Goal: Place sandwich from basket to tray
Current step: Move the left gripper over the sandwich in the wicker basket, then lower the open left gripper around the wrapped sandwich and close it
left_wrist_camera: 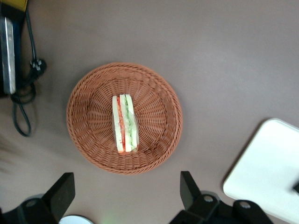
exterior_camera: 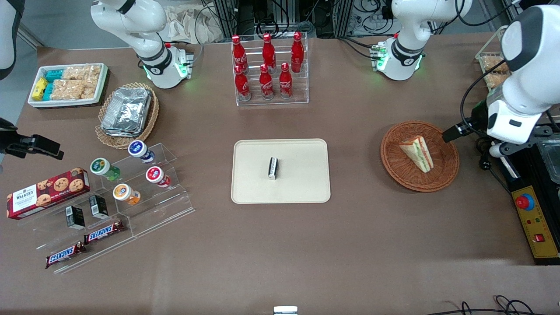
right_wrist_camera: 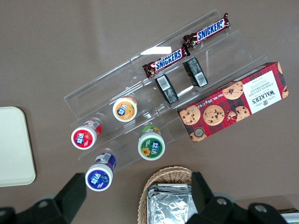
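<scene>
A brown table [exterior_camera: 350, 236] carries the whole scene. Toward the working arm's end sits the round orange-brown wicker basket [exterior_camera: 442, 175], and the wrapped sandwich [exterior_camera: 417, 152] lies inside it, a white-bread wedge with green and red-orange layers. In the left wrist view the sandwich [left_wrist_camera: 124, 123] rests on edge near the middle of the basket [left_wrist_camera: 88, 93]. The gripper [left_wrist_camera: 126, 193] hangs above the table just beside the basket rim, its two dark fingers [left_wrist_camera: 189, 186] spread wide apart and holding nothing. The beige tray [exterior_camera: 302, 175] lies mid-table, well apart from the basket, with a small dark packet [exterior_camera: 273, 168] on it. Farther from the front camera than the tray stands a clear rack of red cola bottles [exterior_camera: 267, 65].
</scene>
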Robot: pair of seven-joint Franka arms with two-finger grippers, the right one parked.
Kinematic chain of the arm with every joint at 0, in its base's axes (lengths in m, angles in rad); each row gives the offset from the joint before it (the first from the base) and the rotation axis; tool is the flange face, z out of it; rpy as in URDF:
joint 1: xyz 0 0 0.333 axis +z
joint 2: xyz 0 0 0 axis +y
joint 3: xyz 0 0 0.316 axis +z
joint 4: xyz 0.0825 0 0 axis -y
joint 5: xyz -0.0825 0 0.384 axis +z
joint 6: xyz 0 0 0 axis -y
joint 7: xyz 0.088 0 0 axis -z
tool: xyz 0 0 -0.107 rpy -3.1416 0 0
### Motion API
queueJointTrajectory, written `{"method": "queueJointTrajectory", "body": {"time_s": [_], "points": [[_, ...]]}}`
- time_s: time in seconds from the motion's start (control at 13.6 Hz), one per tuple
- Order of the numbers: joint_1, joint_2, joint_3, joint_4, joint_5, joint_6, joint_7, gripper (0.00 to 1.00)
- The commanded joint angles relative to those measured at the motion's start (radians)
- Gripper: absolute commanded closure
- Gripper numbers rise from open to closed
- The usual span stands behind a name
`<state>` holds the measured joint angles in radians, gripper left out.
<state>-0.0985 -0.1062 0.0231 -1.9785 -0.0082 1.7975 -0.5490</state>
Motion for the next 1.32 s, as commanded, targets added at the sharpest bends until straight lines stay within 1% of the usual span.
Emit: {"method": "queueJointTrajectory", "body": {"time_s": [0.0, 0.15, 0.37, 0.59, 0.73, 1.03, 1.25], "points": [[0.014, -0.147, 0.001, -0.279, 0.011, 0.158, -0.083, 0.00], [0.031, -0.144, 0.000, -0.360, 0.011, 0.251, -0.089, 0.00], [0.036, -0.152, 0.001, -0.534, 0.011, 0.469, -0.107, 0.00], [0.045, -0.133, 0.001, -0.663, 0.010, 0.693, -0.126, 0.00], [0.063, -0.103, 0.001, -0.686, 0.010, 0.746, -0.126, 0.00], [0.062, -0.011, 0.000, -0.730, 0.007, 0.905, -0.129, 0.00], [0.049, 0.078, -0.002, -0.734, 0.004, 1.012, -0.152, 0.00]]}}
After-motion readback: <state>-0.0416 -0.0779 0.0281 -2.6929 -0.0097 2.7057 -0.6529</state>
